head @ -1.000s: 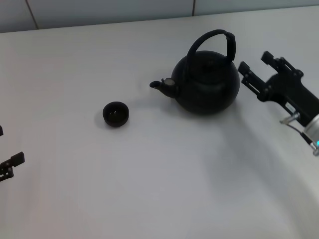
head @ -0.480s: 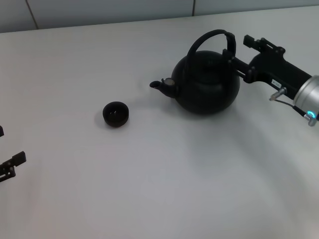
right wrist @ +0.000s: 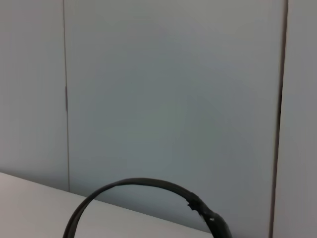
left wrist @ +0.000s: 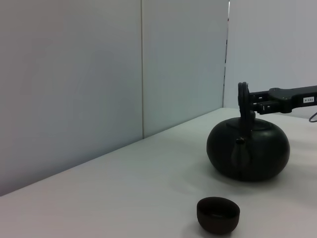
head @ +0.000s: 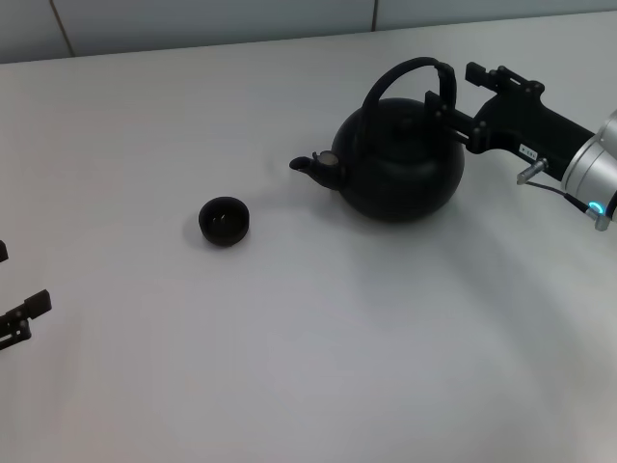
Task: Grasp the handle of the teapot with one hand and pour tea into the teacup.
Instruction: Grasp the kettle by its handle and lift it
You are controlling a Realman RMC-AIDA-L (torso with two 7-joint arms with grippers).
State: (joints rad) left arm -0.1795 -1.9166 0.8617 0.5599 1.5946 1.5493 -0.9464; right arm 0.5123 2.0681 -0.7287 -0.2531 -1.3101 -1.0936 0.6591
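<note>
The matte-black teapot (head: pixel 400 159) stands at the back right of the white table (head: pixel 318 357), its spout pointing left toward the small dark teacup (head: pixel 224 221). The arched handle (head: pixel 405 69) stands upright over the lid. My right gripper (head: pixel 450 85) is open at the handle's right side, one finger on each side of the thicker sleeve. The left wrist view shows the teapot (left wrist: pixel 247 151), the teacup (left wrist: pixel 218 214) and the right gripper (left wrist: pixel 250 101) at the handle (left wrist: pixel 242 99). The right wrist view shows only the handle's arch (right wrist: pixel 143 184). My left gripper (head: pixel 21 278) is parked, open, at the table's left edge.
A pale panelled wall (head: pixel 193 19) runs along the table's far edge. Bare white table surface lies between the teacup and the teapot and across the whole front.
My right gripper has moved left and away from me, from beside the teapot's body up to the handle, and its fingers now straddle the sleeve. Teapot, teacup and left arm have not moved.
</note>
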